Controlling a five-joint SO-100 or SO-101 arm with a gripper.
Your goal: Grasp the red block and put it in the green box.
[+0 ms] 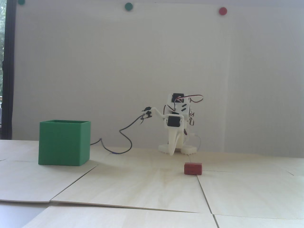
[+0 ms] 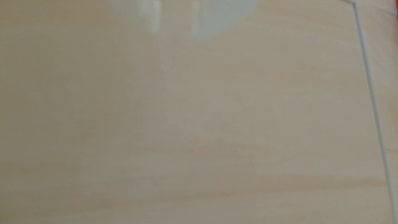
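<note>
In the fixed view the red block [image 1: 193, 168] lies on the wooden table, a small dark-red brick in front of and slightly right of the arm. The green box [image 1: 64, 142] stands at the left, open at the top. The white arm is folded over its base, and my gripper [image 1: 171, 152] points down with its tip near the table, well behind the block. Its fingers meet at the tip, shut on nothing. The wrist view is blurred: two pale fingers [image 2: 204, 19] at the top edge over bare wood, and a thin red sliver [image 2: 395, 13] at the top right edge.
A dark cable [image 1: 125, 140] loops from the arm down to the table behind the green box. Seams [image 1: 204, 192] run between the wooden panels. Green discs [image 1: 128, 6] and a red disc [image 1: 223, 11] are stuck high on the white back wall.
</note>
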